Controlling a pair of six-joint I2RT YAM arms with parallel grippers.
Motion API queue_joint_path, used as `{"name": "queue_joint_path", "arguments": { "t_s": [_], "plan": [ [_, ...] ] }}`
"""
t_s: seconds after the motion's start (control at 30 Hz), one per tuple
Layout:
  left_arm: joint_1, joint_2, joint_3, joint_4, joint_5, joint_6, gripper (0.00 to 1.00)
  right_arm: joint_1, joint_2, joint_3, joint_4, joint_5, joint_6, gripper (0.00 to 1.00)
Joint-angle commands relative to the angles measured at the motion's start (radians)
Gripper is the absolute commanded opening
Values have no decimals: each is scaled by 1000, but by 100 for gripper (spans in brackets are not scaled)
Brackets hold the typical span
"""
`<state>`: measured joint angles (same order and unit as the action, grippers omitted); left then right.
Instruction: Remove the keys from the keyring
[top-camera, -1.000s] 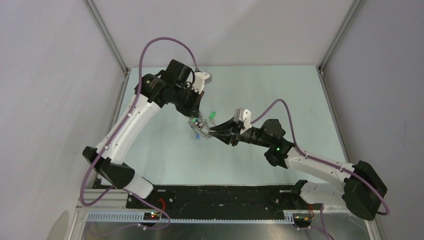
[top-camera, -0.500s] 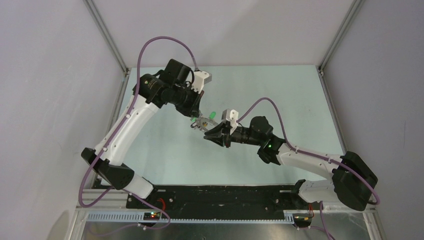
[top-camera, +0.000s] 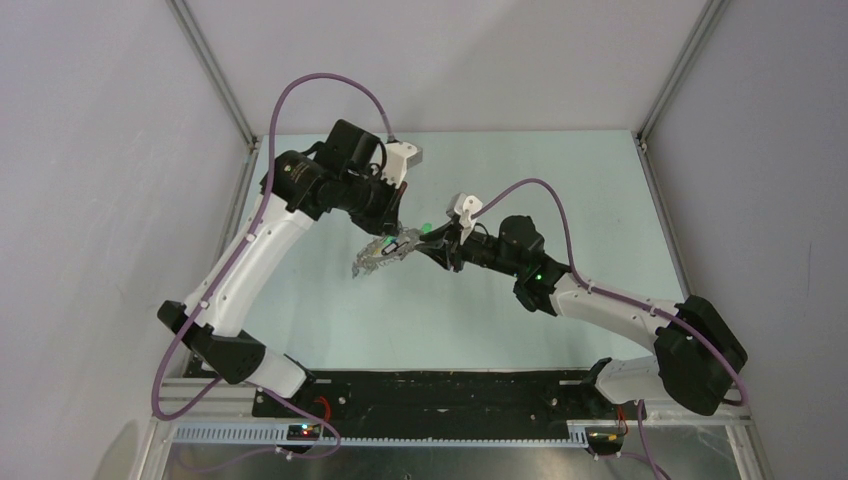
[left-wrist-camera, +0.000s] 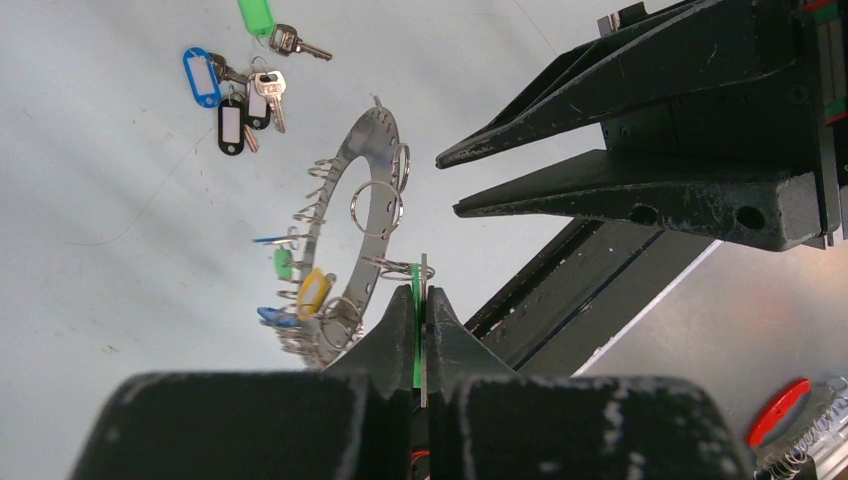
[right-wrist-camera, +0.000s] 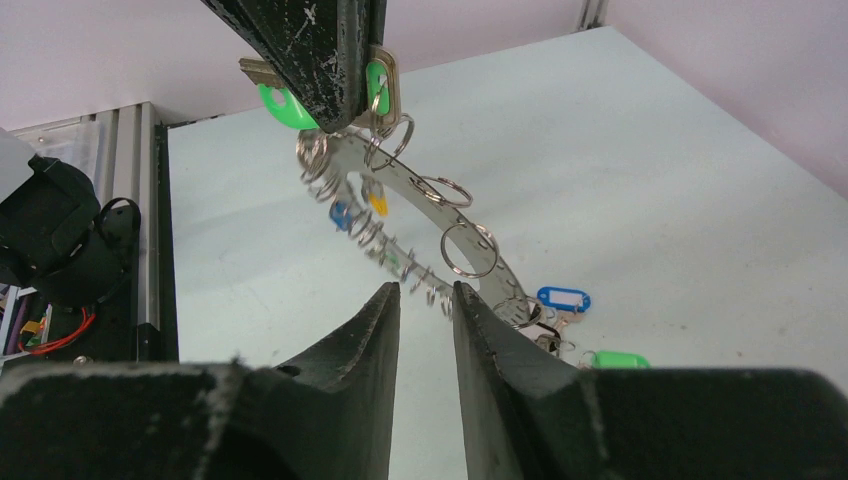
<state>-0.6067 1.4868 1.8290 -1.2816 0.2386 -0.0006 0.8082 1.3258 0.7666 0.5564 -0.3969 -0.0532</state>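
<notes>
Two robot arms meet above the middle of a pale blue-green worktop (top-camera: 600, 200), and the step in hand appears to be freeing one more key from the keyring (left-wrist-camera: 372, 150). The left jaws are fully closed on a green-tagged key (right-wrist-camera: 285, 103), pinching its flat tag and blade between them at the top of the right wrist view. The keyring, a flat grey band punched with holes and hung with many small split rings (right-wrist-camera: 468, 250), dangles from that key in the air, curving down toward the lower centre of that view. A few tagged keys, blue and yellow among them (right-wrist-camera: 377, 203), hang from its far side. The right jaws stand a narrow way apart with nothing between them, their tips just in front of the band's lower stretch; from these angles it is hard to tell whether they touch it. The next move likely calls for the right jaws to close on the bare band between split rings, so that the held key can be pulled or twisted away without the whole keyring swinging. Loose keys (left-wrist-camera: 200, 78) with blue, black and green tags lie on the worktop in the upper left of the left wrist view. Plain grey walls enclose the space, with aluminium posts (top-camera: 215, 75) at the corners and a black mounting rail (top-camera: 450, 390) along the bottom of the top view.
</notes>
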Motion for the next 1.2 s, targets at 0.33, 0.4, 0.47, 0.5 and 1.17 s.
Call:
{"name": "queue_joint_path", "arguments": {
  "t_s": [0.33,0.4,0.47,0.5,1.17],
  "plan": [
    [-8,-43,49,25,25,-25,0,79,-44,43,97,27,-112,32],
    [-8,-47,47,25,27,-26,0,81,-39,43,118,41,-108,32],
    [-9,-49,44,26,30,-28,0,83,-33,43,142,62,-100,33],
    [-9,-51,43,25,31,-29,0,83,-27,43,161,79,-96,33],
    [-23,-63,50,25,40,-44,0,86,43,65,255,84,-28,27]
  ]
}}
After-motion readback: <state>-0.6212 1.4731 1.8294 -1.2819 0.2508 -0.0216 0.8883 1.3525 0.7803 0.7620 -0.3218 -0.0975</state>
